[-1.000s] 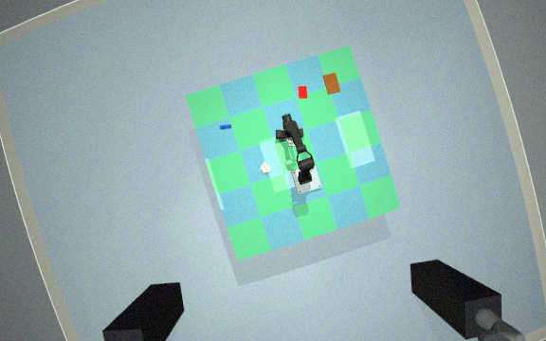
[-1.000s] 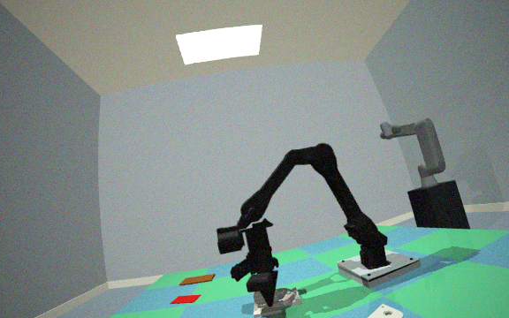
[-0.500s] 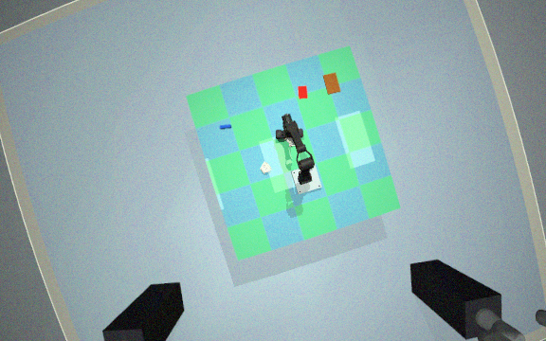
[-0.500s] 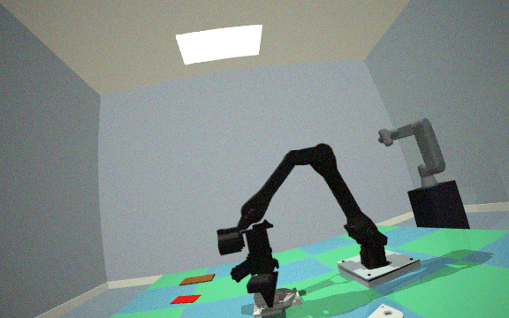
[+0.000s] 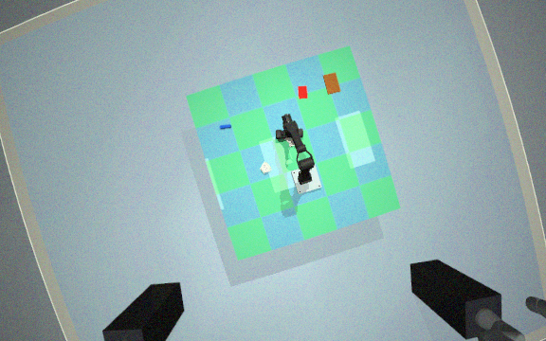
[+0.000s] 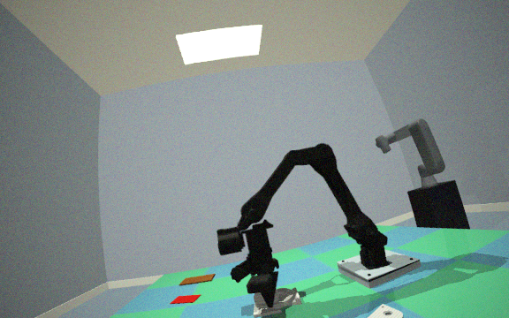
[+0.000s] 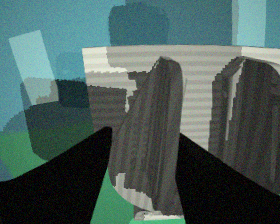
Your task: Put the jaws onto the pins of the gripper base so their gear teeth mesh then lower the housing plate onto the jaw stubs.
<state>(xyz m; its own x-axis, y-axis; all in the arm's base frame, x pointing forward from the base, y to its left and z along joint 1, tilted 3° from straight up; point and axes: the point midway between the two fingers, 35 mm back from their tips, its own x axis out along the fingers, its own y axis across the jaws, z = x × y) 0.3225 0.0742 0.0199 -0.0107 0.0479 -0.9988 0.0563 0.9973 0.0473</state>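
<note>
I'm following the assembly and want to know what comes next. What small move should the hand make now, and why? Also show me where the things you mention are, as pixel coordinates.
I'd probably ease the gripped jaw (image 7: pixel 163 100) gently downward before releasing. The hand (image 5: pixel 289 137) (image 6: pixel 271 304) (image 7: pixel 141 136) has it clamped over the gripper base (image 7: pixel 198 90), beside the other jaw (image 7: pixel 261 120), but neither its pin nor any tooth contact is visible, so seating can't be confirmed.

The little blue piece (image 5: pixel 226 127) lay off by itself, and the red one (image 5: pixel 302 92) sat near the brown rectangle (image 5: pixel 332 83).
</note>
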